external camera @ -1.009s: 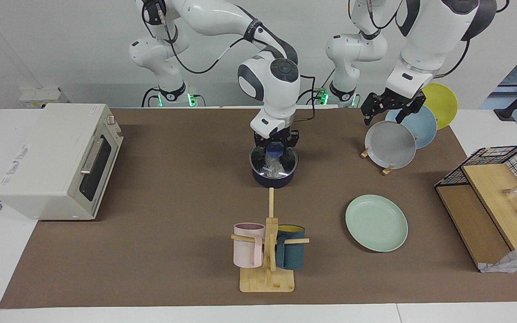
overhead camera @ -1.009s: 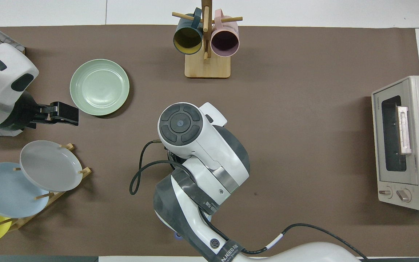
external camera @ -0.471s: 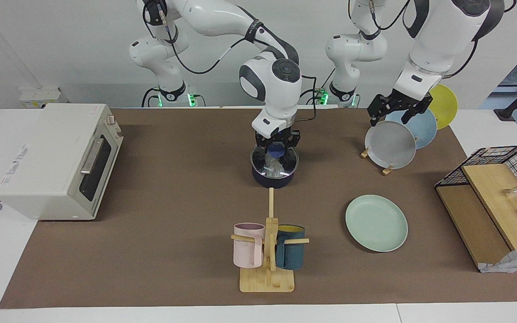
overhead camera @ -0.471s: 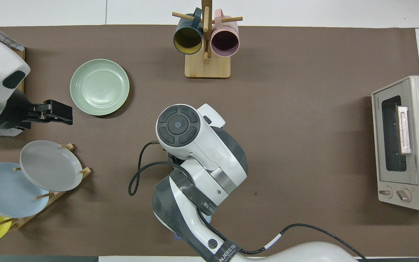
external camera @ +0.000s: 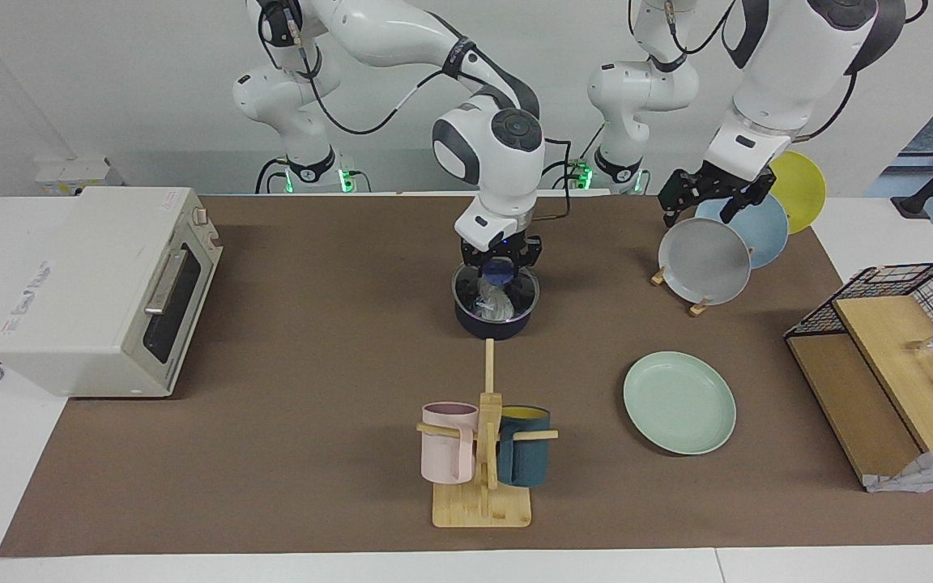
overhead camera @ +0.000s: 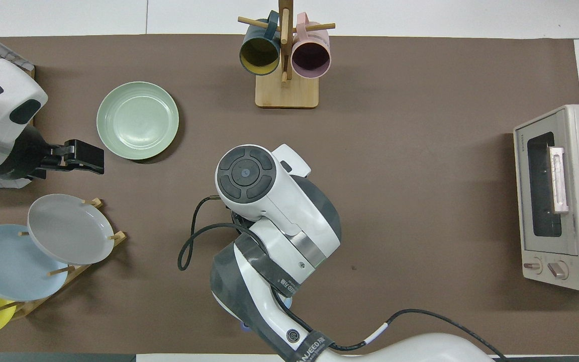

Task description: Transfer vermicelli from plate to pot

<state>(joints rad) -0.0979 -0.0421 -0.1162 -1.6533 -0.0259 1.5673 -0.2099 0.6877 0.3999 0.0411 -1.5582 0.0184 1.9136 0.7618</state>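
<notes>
Vermicelli (external camera: 492, 303) lay in the pot (external camera: 496, 308), the glass lid pinched by the right gripper (external camera: 499, 275), fingers closed on its blue knob. Plate (external camera: 679, 402) lay bare, farther from the robots than the pot, toward the left arm's end. Left gripper (external camera: 701, 199) hovered wide above the grey plate (external camera: 705, 261), holding nothing.

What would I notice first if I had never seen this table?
Probably the right gripper, shut on the blue knob of the glass lid over the small dark navy pot in the middle of the brown mat. Next, the bare pale mint-green round plate, farther from the robots and toward the left arm's end of the table. The left gripper waits, open, over the upright grey plate in its wooden rack.
</notes>
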